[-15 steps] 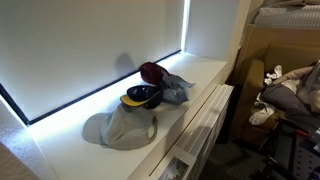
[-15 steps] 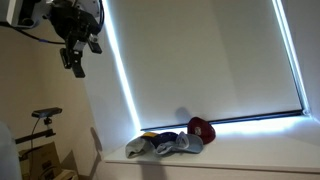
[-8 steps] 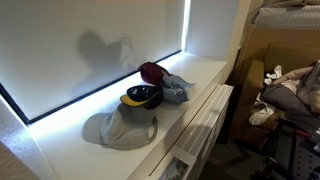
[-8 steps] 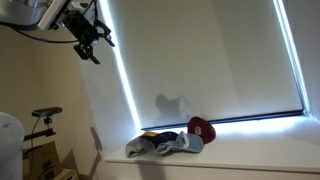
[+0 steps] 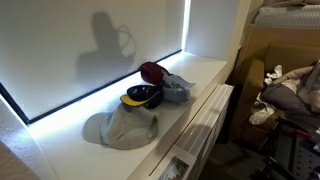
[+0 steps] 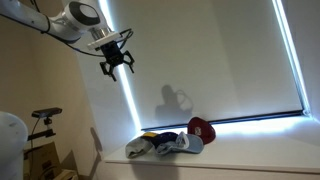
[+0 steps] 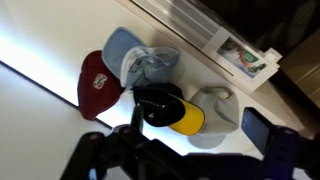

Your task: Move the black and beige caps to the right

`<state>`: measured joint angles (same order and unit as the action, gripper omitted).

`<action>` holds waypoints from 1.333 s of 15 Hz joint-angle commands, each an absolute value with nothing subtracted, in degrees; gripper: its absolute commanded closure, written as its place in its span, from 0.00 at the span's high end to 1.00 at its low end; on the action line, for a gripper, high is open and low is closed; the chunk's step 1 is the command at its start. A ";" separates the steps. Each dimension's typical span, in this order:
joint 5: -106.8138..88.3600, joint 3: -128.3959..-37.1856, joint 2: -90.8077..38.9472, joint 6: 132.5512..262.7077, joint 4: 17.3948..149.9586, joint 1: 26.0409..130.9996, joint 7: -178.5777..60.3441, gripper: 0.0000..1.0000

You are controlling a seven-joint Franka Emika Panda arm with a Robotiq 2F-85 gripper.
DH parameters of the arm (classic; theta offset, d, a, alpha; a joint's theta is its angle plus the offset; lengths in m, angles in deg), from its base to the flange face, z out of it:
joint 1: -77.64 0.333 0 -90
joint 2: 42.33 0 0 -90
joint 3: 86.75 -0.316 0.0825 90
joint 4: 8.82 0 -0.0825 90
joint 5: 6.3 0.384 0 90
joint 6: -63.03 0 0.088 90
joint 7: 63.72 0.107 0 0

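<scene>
Four caps lie in a cluster on the white ledge [image 5: 200,75]. The black cap with a yellow brim [image 5: 143,96] [image 6: 158,139] [image 7: 156,100] sits in the middle. The beige cap [image 5: 120,128] [image 6: 137,148] [image 7: 217,112] lies beside it, touching its brim. My gripper [image 6: 118,63] hangs high in the air above and to the side of the caps, open and empty. In the wrist view its jaws [image 7: 197,122] frame the black and beige caps from far above.
A maroon cap [image 5: 152,72] [image 6: 201,130] [image 7: 95,82] and a blue-grey cap [image 5: 176,90] [image 6: 181,146] [image 7: 138,58] lie next to the black one. A bright window blind [image 6: 210,60] backs the ledge. A radiator [image 5: 205,125] runs under the ledge's edge.
The arm has swung across toward the window, still high and to the side of the caps. Its shadow on the blind has shifted and grown. The caps have not moved.
</scene>
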<state>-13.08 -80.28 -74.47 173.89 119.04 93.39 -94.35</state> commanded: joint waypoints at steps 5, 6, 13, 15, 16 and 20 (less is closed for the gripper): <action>-9.13 -79.87 -73.63 170.78 121.03 90.88 -100.24 1.00; -7.53 -79.33 -70.96 170.08 119.29 91.83 -101.67 1.00; -7.26 -92.33 -49.48 168.64 107.94 96.89 -104.87 1.00; -9.56 -94.89 -42.34 168.34 102.91 96.31 -107.70 1.00; -16.91 -96.76 -40.43 171.52 101.67 94.88 -98.99 1.00; -20.47 -97.14 -34.16 172.27 95.18 93.77 -96.45 1.00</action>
<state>-19.58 -95.90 -38.31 172.48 100.61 96.17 -96.57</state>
